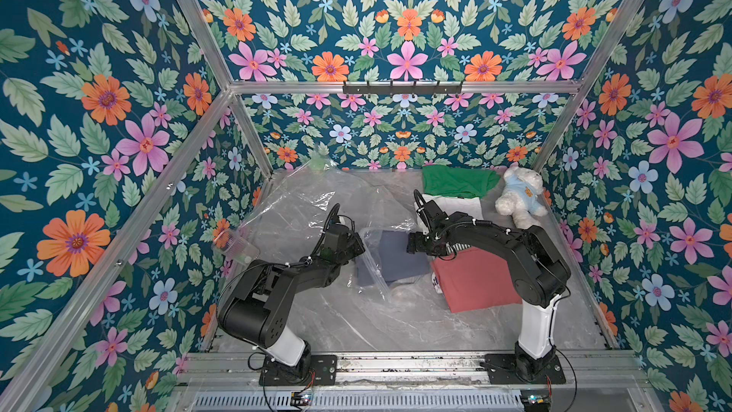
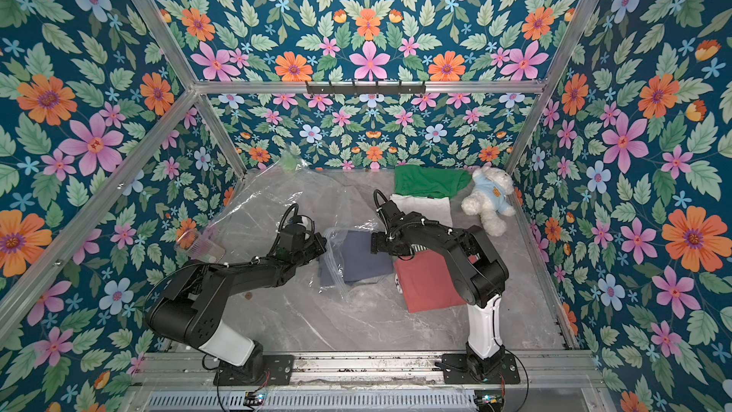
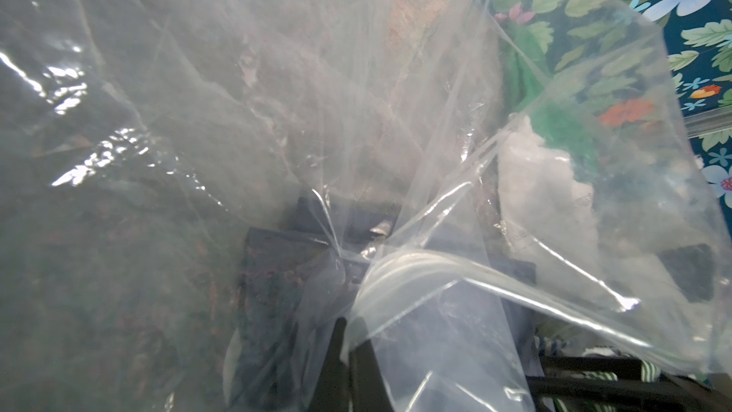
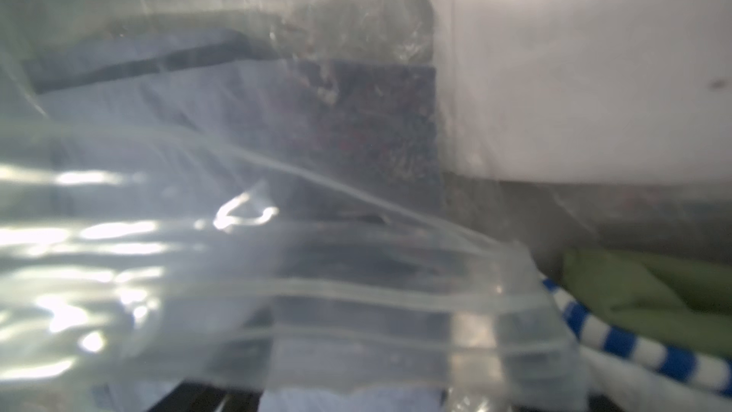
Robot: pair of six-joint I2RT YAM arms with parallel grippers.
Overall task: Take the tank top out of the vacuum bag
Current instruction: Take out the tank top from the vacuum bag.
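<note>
The vacuum bag (image 1: pixel 301 208) (image 2: pixel 269 208) lies crumpled and clear from the back left of the table to its middle. In its open mouth lies the tank top (image 1: pixel 392 259) (image 2: pixel 364 259), a folded blue-grey garment partly under plastic. My left gripper (image 1: pixel 358 247) (image 3: pixel 348 334) is shut on the bag's zip-strip edge (image 3: pixel 416 267) and holds it up. My right gripper (image 1: pixel 412 243) (image 2: pixel 374 241) sits at the tank top's right edge. In the right wrist view the bag's strip (image 4: pixel 356 311) covers its jaws, with the tank top (image 4: pixel 158 85) behind the plastic.
A salmon folded garment (image 1: pixel 475 279) lies under the right arm, with a striped one (image 1: pixel 455 248) beside it. A white garment (image 1: pixel 459 206), a green shirt (image 1: pixel 455 180) and a white teddy bear (image 1: pixel 519 200) sit at the back right. A clear cup (image 1: pixel 233 245) lies at the left wall.
</note>
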